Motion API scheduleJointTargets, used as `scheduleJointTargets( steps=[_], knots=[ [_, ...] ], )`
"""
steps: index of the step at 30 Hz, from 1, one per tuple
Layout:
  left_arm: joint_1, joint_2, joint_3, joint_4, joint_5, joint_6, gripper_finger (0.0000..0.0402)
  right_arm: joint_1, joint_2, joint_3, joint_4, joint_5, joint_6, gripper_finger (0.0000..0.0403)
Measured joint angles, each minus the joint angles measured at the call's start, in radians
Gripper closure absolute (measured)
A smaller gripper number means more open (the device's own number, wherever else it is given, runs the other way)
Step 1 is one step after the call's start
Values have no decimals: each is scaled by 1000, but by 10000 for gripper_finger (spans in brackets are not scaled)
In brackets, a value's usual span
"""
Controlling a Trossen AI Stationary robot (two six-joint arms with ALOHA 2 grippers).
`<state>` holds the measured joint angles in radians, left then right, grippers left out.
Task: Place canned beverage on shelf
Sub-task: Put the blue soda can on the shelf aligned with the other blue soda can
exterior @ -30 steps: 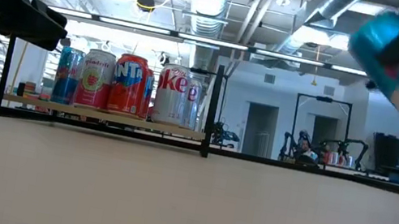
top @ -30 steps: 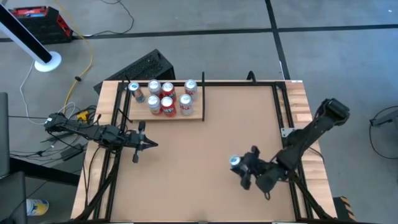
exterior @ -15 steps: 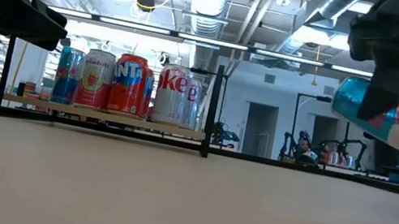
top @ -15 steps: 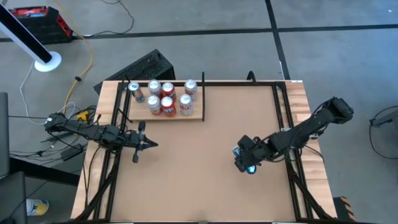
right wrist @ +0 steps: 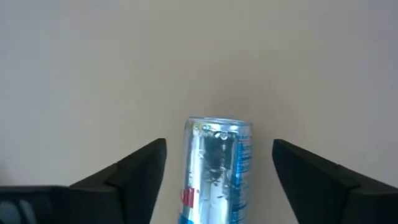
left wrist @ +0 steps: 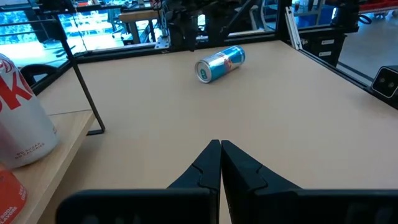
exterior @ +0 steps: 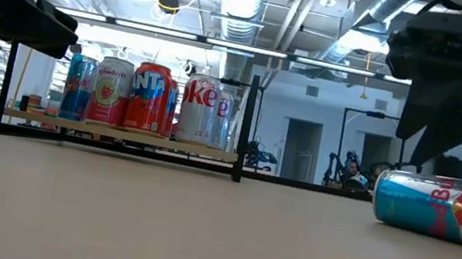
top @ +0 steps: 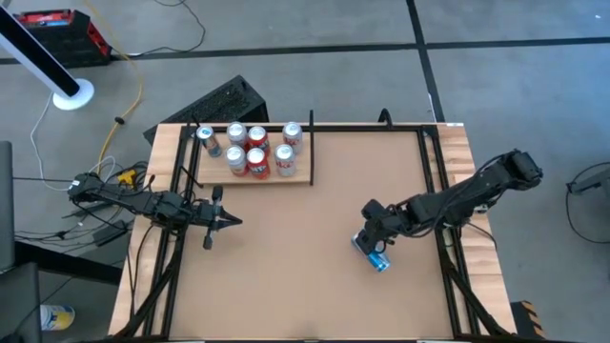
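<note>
A blue and silver beverage can (top: pixel 376 257) lies on its side on the brown table, right of centre; it also shows in the low view (exterior: pixel 451 208) and in the left wrist view (left wrist: pixel 221 63). My right gripper (right wrist: pixel 219 146) hangs open just above it, its fingers (right wrist: pixel 143 168) on either side of the can (right wrist: pixel 217 174) with a gap to each. The pale-wood shelf (top: pixel 301 177) at the far left bears several upright cans (exterior: pixel 149 98). My left gripper (left wrist: pixel 220 148) waits shut by the table's left edge (top: pixel 232 221).
Black metal rods (top: pixel 424 152) frame the table's edges and the shelf's corner post (exterior: pixel 246 128). A wide stretch of bare tabletop (top: pixel 286 257) lies between the fallen can and the shelf. Cables and a dark bulky box lie on the floor beyond the far edge.
My right gripper has swung toward the table's far side and tipped downward. It has let go of the can. The can was held tilted in the air and now lies on its side on the table, under the open fingers.
</note>
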<state>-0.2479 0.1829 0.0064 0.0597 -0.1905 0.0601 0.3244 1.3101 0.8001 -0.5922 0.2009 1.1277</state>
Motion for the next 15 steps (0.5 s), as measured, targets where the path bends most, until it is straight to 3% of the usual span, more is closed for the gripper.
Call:
scheduleJointTargets(
  steps=[4,11,15],
  knots=[
    [0,0,0,0,0,0,402,18,-24,0,14,11,10,102],
    [0,0,0,0,0,0,402,145,-26,0,185,22,48,102],
    [0,0,0,0,0,0,402,188,-11,-1,146,10,120,102]
  ],
)
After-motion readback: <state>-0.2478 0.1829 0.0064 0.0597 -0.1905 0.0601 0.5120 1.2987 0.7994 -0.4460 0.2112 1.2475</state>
